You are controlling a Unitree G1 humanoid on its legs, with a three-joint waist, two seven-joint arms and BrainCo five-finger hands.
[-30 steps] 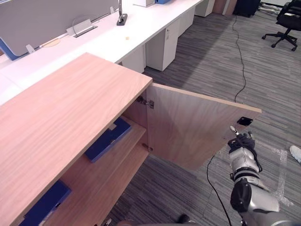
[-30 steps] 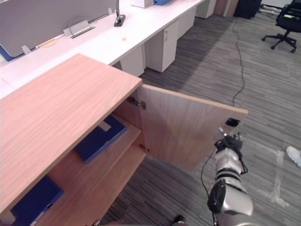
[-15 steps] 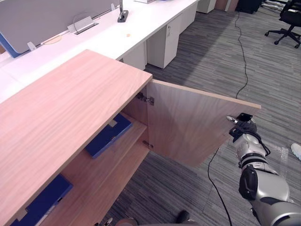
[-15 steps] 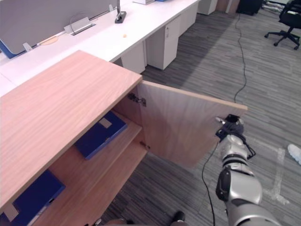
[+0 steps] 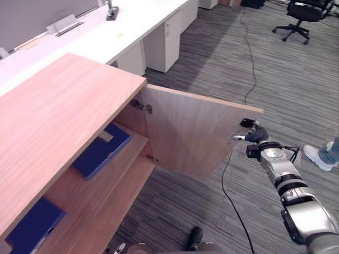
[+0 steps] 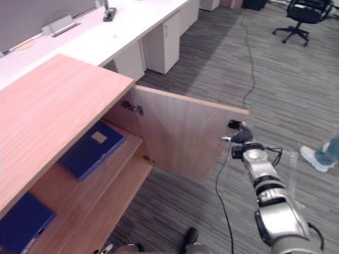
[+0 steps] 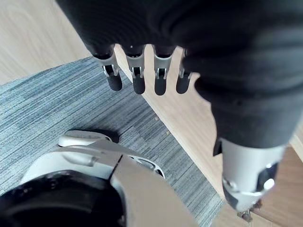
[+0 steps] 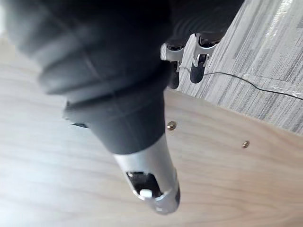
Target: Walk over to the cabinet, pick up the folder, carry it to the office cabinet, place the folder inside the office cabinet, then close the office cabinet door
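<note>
Grey striped carpet [image 5: 275, 69] is covering the floor, and the wooden office cabinet [image 5: 58, 121] is taking up the 9 o'clock half of the head view, its broad top running from 8 o'clock up toward 11. A long white counter [image 5: 132, 29] is stretching behind it from 10 to 12 o'clock. The cabinet door [image 5: 190, 132] is standing wide open at the centre, hanging on two metal hinges [image 5: 142, 106] and swinging out toward 3 o'clock, with its inner face turned to the robot. A black office chair [image 5: 303, 13] is sitting on the carpet at 1 o'clock. Inside the cabinet, a blue folder [image 5: 98, 151] with a pale label is lying flat on the upper shelf, just at 8 o'clock of the hinges. A second blue folder [image 5: 32, 227] is lying lower down at 7 o'clock. The right hand [image 5: 255, 136] is reaching to the door's free edge at 3 o'clock, fingers stretched out rather than curled and gripping nothing; whether they are touching the wood is hard to tell. The left hand [image 7: 137, 80] is hanging over the carpet beside a pale wood panel, fingers relaxed and empty. A person's pale shoe [image 5: 317, 157] is showing at 3 o'clock.
</note>
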